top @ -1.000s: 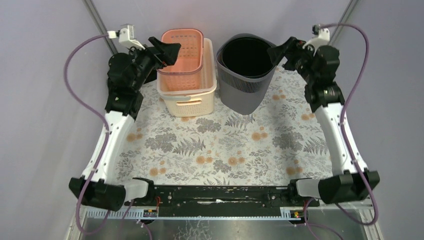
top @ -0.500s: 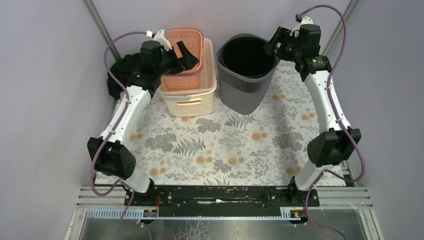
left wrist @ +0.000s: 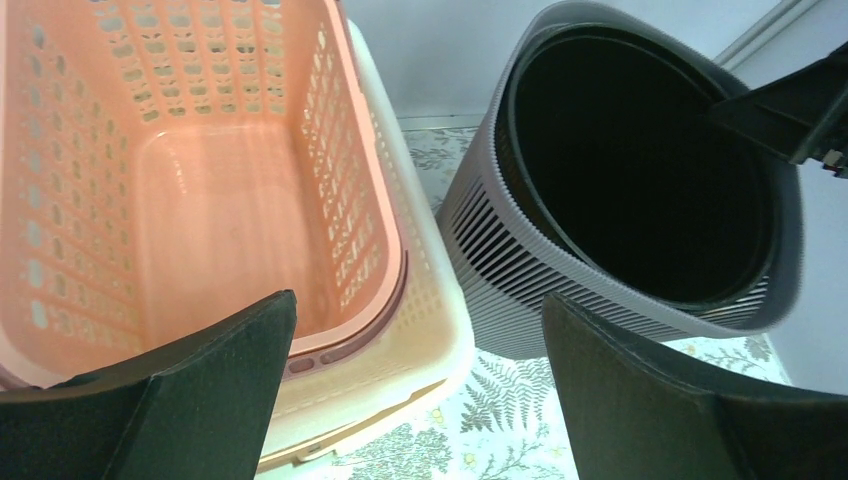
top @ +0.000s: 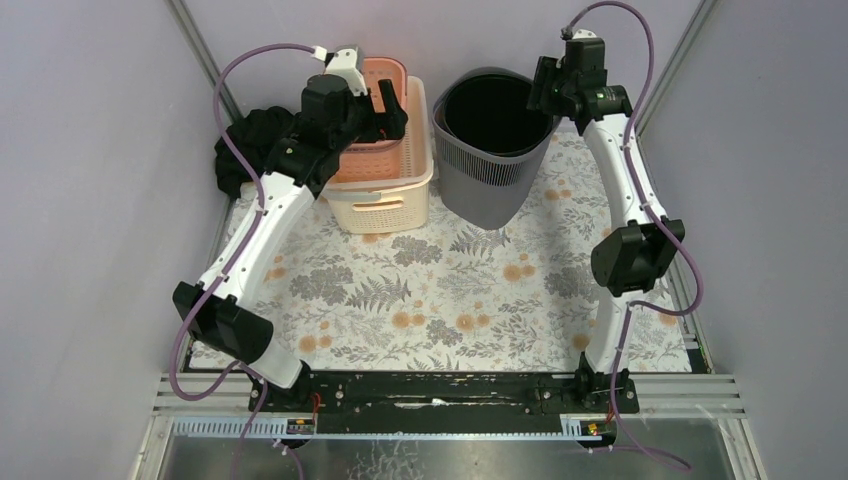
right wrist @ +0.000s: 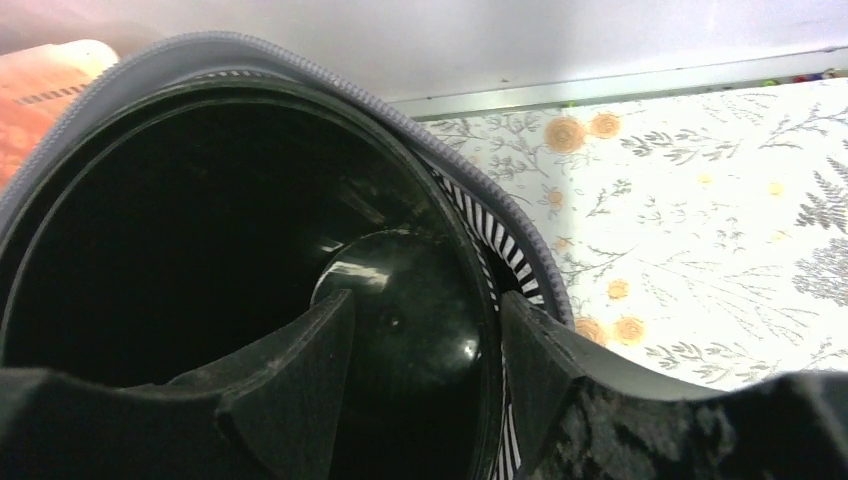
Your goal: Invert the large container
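A grey slatted bin (top: 490, 170) with a black inner liner (right wrist: 200, 250) stands upright at the back middle, mouth up. A pink basket (top: 372, 120) is nested in a larger cream basket (top: 385, 195) to its left. My left gripper (top: 388, 100) is open and empty above the baskets' right rim; in its wrist view (left wrist: 418, 310) the jaws span the gap between the cream basket (left wrist: 440, 330) and the bin (left wrist: 520, 290). My right gripper (top: 540, 88) is open over the bin's right rim (right wrist: 300, 70), one finger over the inside, one over the rim (right wrist: 425, 305).
A floral mat (top: 450, 290) covers the table. A black cloth (top: 245, 140) lies bunched at the back left by the wall. Metal frame posts stand at both back corners. The back wall is close behind the bin and the baskets.
Both arms have come down. My left gripper moved right across the pink basket toward the bin. My right gripper came down at the bin's right rim.
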`<state>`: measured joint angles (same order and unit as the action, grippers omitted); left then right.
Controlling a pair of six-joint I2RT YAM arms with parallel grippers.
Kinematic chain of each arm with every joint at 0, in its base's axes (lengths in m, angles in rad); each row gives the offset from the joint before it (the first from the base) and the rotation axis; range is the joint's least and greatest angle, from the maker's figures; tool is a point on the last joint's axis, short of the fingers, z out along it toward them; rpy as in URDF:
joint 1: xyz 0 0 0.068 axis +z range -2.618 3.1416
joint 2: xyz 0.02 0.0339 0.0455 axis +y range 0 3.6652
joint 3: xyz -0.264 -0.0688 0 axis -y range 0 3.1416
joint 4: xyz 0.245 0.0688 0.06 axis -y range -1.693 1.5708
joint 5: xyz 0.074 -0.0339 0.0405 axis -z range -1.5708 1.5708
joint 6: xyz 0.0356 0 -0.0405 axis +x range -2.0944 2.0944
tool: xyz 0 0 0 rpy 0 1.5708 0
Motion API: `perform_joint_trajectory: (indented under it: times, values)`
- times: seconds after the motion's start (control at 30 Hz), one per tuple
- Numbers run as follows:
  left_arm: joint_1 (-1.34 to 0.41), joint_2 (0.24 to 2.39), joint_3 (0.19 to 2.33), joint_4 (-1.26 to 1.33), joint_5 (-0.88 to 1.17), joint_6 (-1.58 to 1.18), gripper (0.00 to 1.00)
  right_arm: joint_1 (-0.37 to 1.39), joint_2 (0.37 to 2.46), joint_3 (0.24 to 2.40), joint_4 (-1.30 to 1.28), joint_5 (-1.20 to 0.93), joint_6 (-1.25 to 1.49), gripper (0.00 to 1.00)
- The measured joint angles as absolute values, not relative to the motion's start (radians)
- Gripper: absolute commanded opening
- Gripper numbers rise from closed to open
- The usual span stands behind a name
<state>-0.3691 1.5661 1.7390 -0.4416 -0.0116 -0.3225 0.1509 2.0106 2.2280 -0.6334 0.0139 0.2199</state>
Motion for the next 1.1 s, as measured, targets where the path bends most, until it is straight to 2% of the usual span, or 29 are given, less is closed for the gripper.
perform_joint_trajectory:
  times: [0.33, 0.53, 0.77, 0.93, 1.0, 1.1]
  values:
    - [-0.381, 1.566, 1.739, -0.467, -0.065, -0.292, 1.0, 0.194, 2.07, 2.339, -0.754, 0.159, 0.146, 0.51]
    - [-0.381, 1.566, 1.74, -0.472, -0.072, -0.286, 1.0, 0.197, 2.114, 2.42, -0.828, 0.188, 0.133, 0.38]
    - [-0.381, 1.568, 1.769, -0.482, -0.089, -0.273, 1.0, 0.197, 2.138, 2.467, -0.882, 0.19, 0.127, 0.35]
    - [-0.381, 1.568, 1.769, -0.488, -0.094, -0.269, 1.0, 0.196, 2.164, 2.5, -0.895, 0.192, 0.123, 0.03]
    - [-0.382, 1.568, 1.769, -0.489, -0.094, -0.269, 1.0, 0.196, 2.17, 2.509, -0.897, 0.184, 0.115, 0.0]
    - [-0.382, 1.567, 1.769, -0.491, -0.094, -0.267, 1.0, 0.201, 2.17, 2.51, -0.899, 0.172, 0.122, 0.0]
